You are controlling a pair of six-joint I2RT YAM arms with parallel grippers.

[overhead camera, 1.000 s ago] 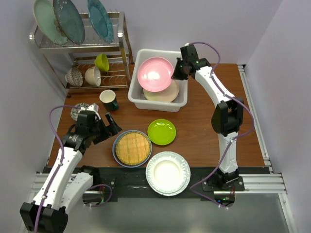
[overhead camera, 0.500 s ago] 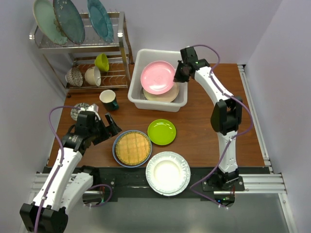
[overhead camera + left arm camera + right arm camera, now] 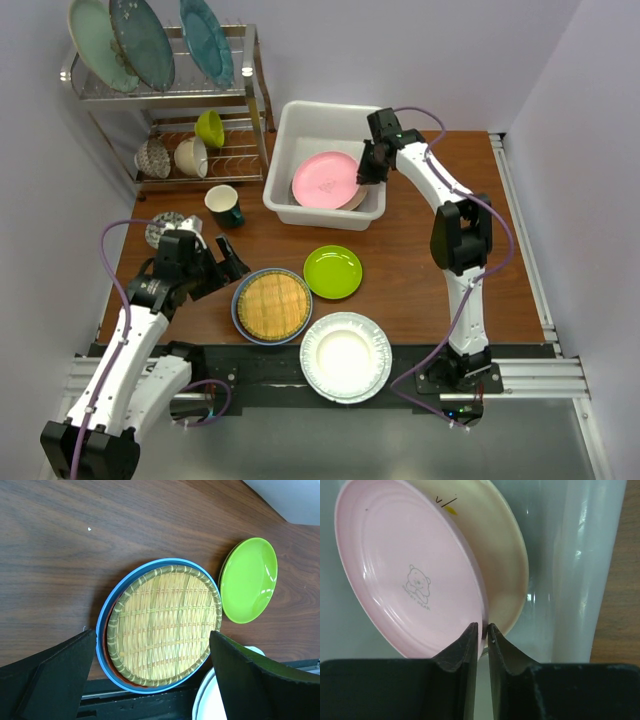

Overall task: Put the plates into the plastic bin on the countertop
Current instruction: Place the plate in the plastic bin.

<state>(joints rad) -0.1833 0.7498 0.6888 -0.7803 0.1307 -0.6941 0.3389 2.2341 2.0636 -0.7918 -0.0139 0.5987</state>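
Locate the right gripper [image 3: 482,627] at the right wall of the plastic bin [image 3: 300,118], upper centre of the overhead view. Its jaws stand almost together, with a thin slit between them, and straddle the rim of the pink plate [image 3: 415,575]. You cannot tell whether they press on that rim. The pink plate lies inside the bin over the cream plate [image 3: 507,565], which shows along its right edge.

Locate the left gripper [image 3: 152,631] at centre left of the overhead view. Its jaws are spread wide and grip nothing. In the wrist view they frame the gold woven plate [image 3: 165,625], which is stacked on the blue plate [image 3: 102,630]. Right of that stack, the lime green plate [image 3: 333,271] lies on the countertop [image 3: 420,250]. The white fluted plate [image 3: 345,357] lies below it at the near edge.
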